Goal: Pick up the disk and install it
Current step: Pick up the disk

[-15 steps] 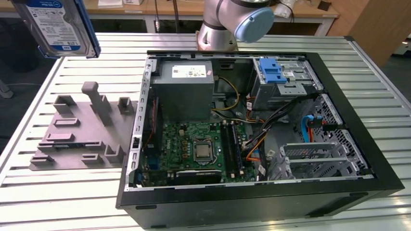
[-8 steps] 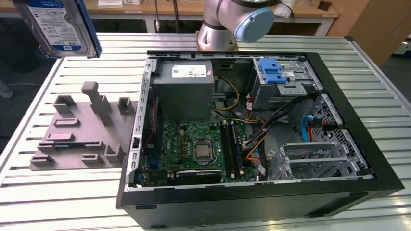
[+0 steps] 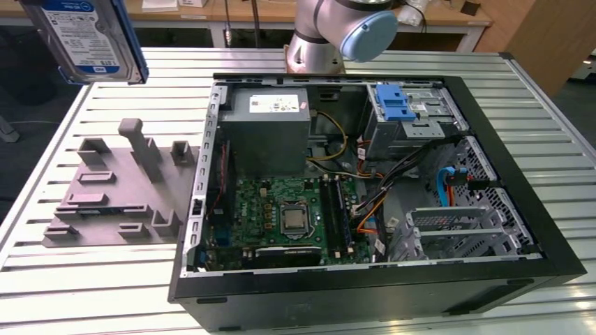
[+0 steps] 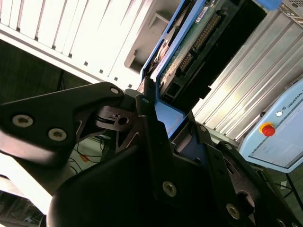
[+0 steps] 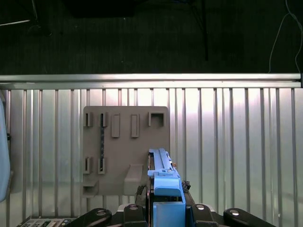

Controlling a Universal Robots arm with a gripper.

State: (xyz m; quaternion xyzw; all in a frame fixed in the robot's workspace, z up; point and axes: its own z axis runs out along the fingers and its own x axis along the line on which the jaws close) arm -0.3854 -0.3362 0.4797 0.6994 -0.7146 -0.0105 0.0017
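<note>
Item: silver-grey rectangular hard disk (image 3: 86,35), white-and-blue label, framed by a blue plastic carrier. It was held clear of the ribbed metal table (image 3: 93,293), at the exterior view's upper left and well apart from the open black computer case (image 3: 521,209).

Black end effector (image 4: 163,111): clenched on the disk's carrier, with fingers (image 4: 147,123) pressed against both faces.

In the first wrist view the disk (image 5: 163,179) stood edge-on in the end effector (image 5: 165,210), over the grey slotted fixture plate (image 5: 125,137).
</note>
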